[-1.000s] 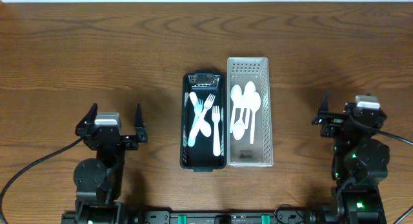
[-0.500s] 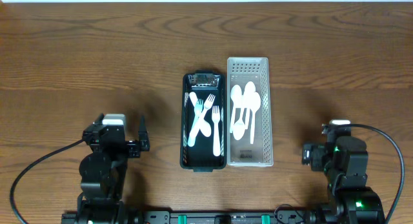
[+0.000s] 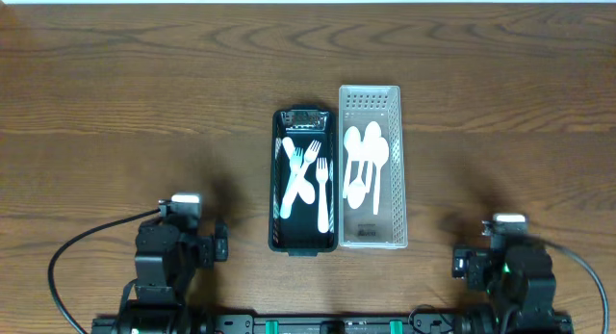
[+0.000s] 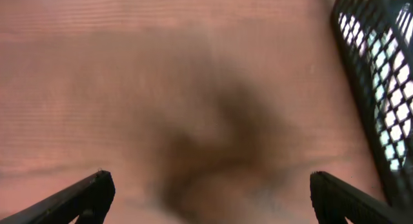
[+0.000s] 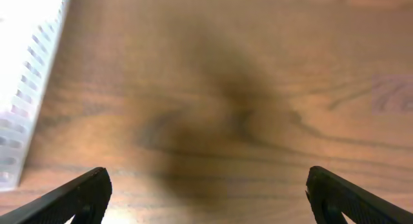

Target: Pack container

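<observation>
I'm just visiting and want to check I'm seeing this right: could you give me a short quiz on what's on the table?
1. True or false: the forks lie in the black tray.
2. What lies in the white tray? A) knives B) spoons C) cups
3. Fill in the blank: the left gripper and the right gripper both stand ____, holding nothing.
Key: 1 true; 2 B; 3 open.
</observation>
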You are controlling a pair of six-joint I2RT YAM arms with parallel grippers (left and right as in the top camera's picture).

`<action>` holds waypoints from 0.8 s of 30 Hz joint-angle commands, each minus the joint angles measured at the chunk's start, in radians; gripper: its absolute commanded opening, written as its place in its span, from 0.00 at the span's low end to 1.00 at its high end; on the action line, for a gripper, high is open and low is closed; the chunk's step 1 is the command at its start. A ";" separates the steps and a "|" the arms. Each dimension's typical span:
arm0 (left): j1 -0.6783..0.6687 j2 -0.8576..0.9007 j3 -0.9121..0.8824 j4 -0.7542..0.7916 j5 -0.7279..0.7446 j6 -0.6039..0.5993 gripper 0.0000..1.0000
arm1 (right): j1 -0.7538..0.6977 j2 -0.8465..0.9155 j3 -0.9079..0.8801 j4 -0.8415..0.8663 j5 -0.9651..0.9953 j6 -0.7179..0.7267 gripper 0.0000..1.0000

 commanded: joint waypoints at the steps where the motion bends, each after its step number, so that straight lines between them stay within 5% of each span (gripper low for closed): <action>1: -0.001 -0.003 0.003 -0.051 0.003 0.014 0.98 | 0.018 -0.097 0.000 -0.001 0.006 0.013 0.99; 6: -0.001 -0.003 0.003 -0.124 0.003 0.014 0.98 | 0.038 -0.130 -0.021 0.129 -0.017 0.008 0.99; 15: -0.001 -0.003 0.003 -0.127 0.003 0.014 0.98 | 0.066 -0.129 -0.361 1.000 -0.020 -0.164 0.99; 24: -0.001 -0.003 0.003 -0.127 0.003 0.014 0.98 | 0.041 -0.130 -0.416 0.941 -0.103 -0.105 0.99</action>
